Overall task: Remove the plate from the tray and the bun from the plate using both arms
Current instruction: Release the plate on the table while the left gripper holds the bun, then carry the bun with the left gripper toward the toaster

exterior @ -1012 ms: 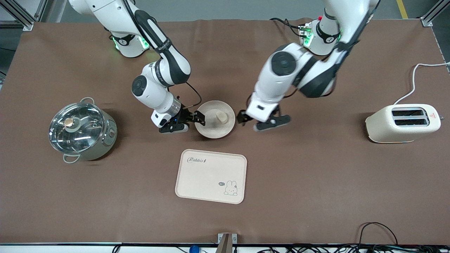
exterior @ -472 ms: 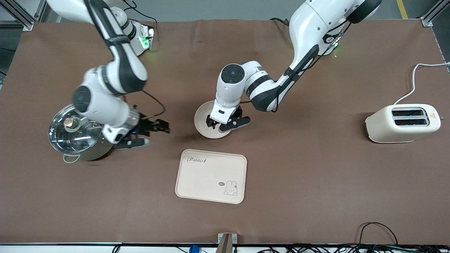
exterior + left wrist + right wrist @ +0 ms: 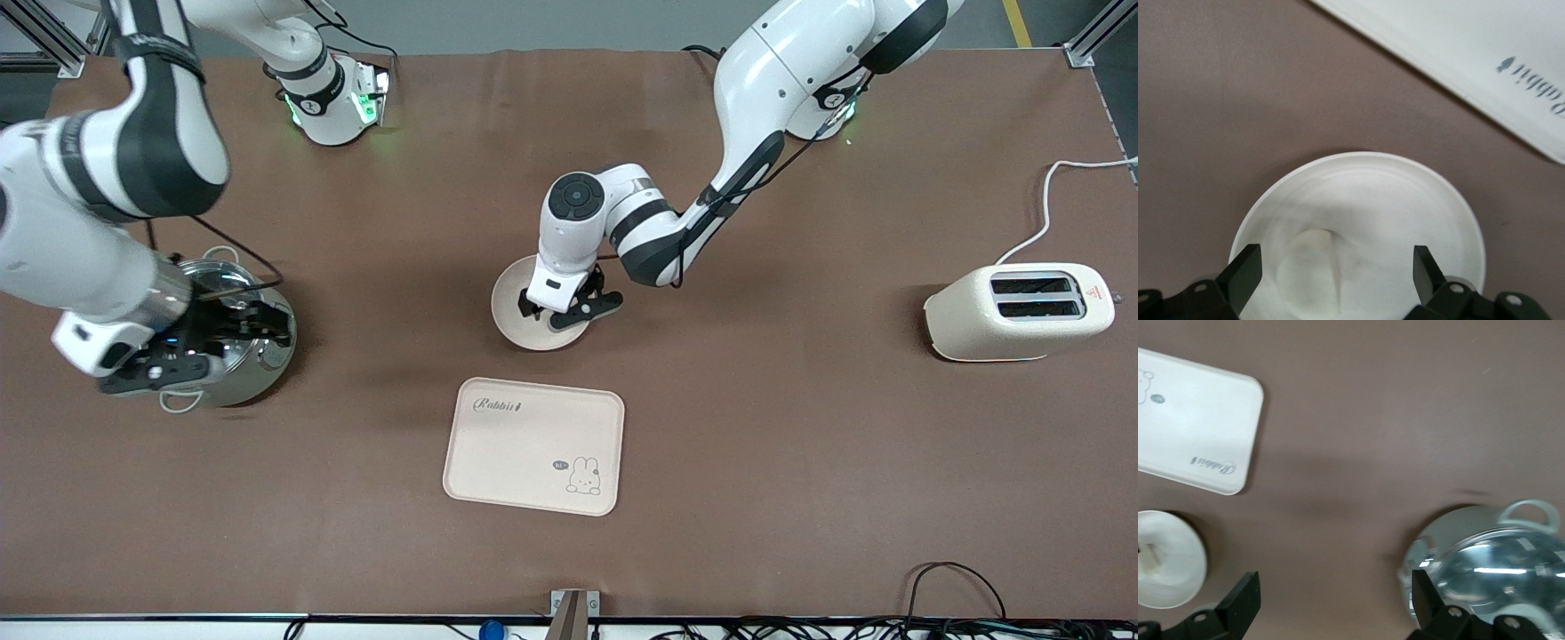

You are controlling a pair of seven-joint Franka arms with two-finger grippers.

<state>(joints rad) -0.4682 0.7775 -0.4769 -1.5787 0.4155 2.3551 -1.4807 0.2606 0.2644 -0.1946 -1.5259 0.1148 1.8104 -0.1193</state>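
The round cream plate (image 3: 511, 311) sits on the brown table, farther from the front camera than the Rabbit tray (image 3: 533, 444), which has nothing on it. My left gripper (image 3: 560, 311) hangs open over the plate and hides the bun in the front view. In the left wrist view the plate (image 3: 1405, 200) holds the pale bun (image 3: 1308, 277) between the spread fingers of my left gripper (image 3: 1336, 270), closer to one finger, with no contact visible. My right gripper (image 3: 271, 322) is open and empty over the steel pot. The right wrist view shows the plate (image 3: 1168, 560) and the tray (image 3: 1191, 433).
A steel pot with a glass lid (image 3: 253, 369) stands toward the right arm's end of the table; it also shows in the right wrist view (image 3: 1491, 567). A cream toaster (image 3: 1018, 311) with a white cable stands toward the left arm's end. The tray's corner (image 3: 1458, 47) shows in the left wrist view.
My right arm let the plate go and swung away to hang over the pot. My left gripper moved in over the plate and is still coming down above the bun.
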